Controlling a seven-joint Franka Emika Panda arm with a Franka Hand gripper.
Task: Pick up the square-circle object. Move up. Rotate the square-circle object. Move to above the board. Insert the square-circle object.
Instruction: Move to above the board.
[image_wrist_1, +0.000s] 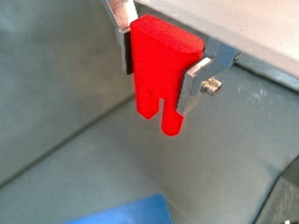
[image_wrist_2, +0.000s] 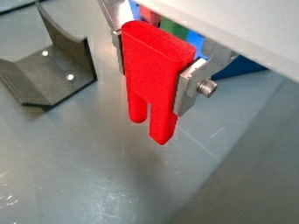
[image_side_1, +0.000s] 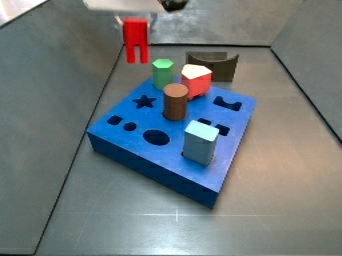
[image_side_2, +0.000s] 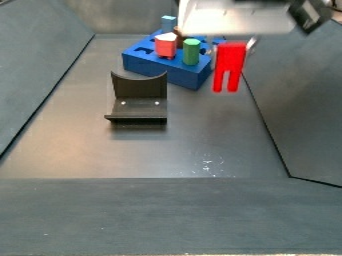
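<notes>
**A:** Status of the grasp? The gripper (image_wrist_2: 156, 72) has its fingers (image_wrist_1: 200, 80) clamped on the upper part of the square-circle object (image_wrist_2: 152, 80); both wrist views show the silver plates flush against its flat sides. The two lower prongs hang free.

**B:** Position relative to the board (image_side_1: 171, 138)? In a side view the red piece (image_side_1: 135, 41) hangs in the air, clear of the floor, beyond the board's far corner, not over any hole. The green peg (image_side_1: 163, 72), brown cylinder (image_side_1: 177, 101) and squat red block (image_side_1: 197, 79) stand seated in the board, nearer than the held piece.

**A:** Judgement: lift is under way; the rotate and the carry over the board come next. Keep height above the tallest seated peg while crossing.

**B:** Agreed. Approach from the side of the board away from the fixture (image_side_2: 136, 97). Which hole takes it I cannot tell. Align the flats before descending; a tilted entry would jam.
</notes>
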